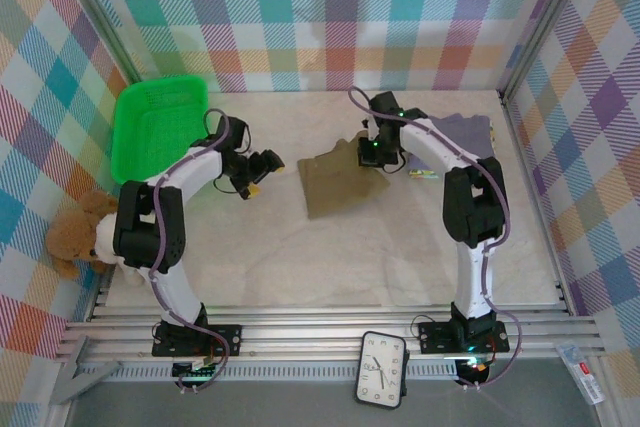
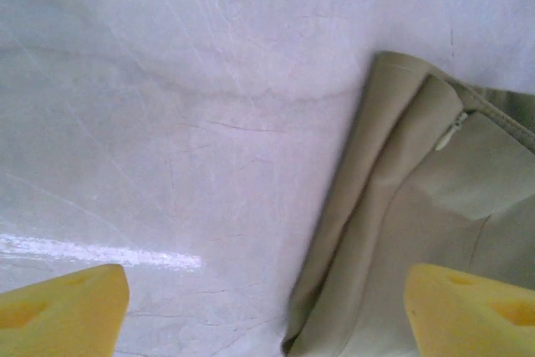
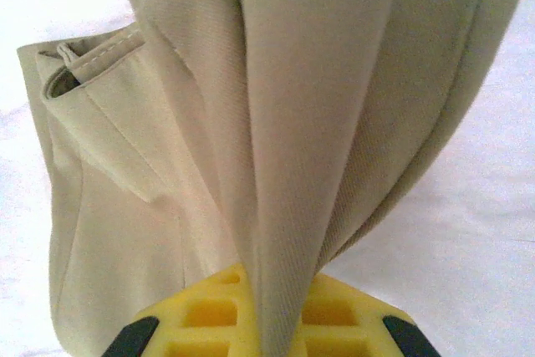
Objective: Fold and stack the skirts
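The left end effector's [image 2: 266,313] yellow fingertips [image 2: 58,311] stand wide apart above the pale marbled desk [image 2: 167,123], both left of an olive-khaki cloth skirt [image 2: 418,206].

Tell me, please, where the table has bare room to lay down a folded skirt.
The widest bare table lies between the left arm and the right arm, nearer than the olive skirt. A smaller strip follows the back wall between the green basket and the right gripper. Back right is crowded: that gripper pinches the olive skirt beside the grey skirt.

Olive-khaki skirt [image 1: 338,185], grey-lavender skirt [image 1: 470,132], green basket [image 1: 150,132], brown teddy bear [image 1: 75,237], pastel plaid walls [image 1: 350,7], yellow fingertips [image 2: 63,307], cream veined table [image 1: 400,267]
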You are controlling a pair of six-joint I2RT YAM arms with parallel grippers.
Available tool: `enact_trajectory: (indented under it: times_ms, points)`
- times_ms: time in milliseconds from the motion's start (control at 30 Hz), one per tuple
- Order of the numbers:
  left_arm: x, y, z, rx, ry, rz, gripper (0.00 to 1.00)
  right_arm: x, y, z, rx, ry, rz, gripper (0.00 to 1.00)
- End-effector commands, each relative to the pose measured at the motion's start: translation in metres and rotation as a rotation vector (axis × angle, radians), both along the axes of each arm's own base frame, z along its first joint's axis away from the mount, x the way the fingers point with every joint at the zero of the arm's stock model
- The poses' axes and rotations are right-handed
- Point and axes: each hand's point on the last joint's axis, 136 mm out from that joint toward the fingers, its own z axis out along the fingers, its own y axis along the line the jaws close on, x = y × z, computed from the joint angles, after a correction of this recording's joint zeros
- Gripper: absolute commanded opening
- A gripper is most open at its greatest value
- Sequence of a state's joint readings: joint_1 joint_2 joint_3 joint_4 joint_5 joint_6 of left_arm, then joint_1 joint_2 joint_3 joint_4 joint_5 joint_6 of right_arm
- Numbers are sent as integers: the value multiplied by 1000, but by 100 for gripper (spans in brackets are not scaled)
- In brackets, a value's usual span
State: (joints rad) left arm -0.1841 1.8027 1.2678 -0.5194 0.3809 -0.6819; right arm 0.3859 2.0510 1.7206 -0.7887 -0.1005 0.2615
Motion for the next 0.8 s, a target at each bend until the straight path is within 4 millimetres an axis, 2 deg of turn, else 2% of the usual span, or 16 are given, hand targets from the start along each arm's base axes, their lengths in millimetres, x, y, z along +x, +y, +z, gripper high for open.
enact_trajectory:
  times_ms: [0, 167, 300, 467, 767]
  points:
    - [-7, 7, 4, -4, 4, 22, 91, -3, -27, 20, -161, -31, 54, 0]
    - [-11, 11, -1, 11, 26, 30, 94, 7, -52, 39, -293, -66, 44, 0]
    - [-14, 14, -3, 19, 37, 35, 95, 17, -64, 64, -332, -123, 40, 0]
    - [-16, 18, -4, 36, 44, 43, 95, 27, -73, 91, -333, -175, -1, 0]
    - [-20, 21, -6, 48, 60, 45, 96, 38, -83, 117, -305, -219, -9, 0]
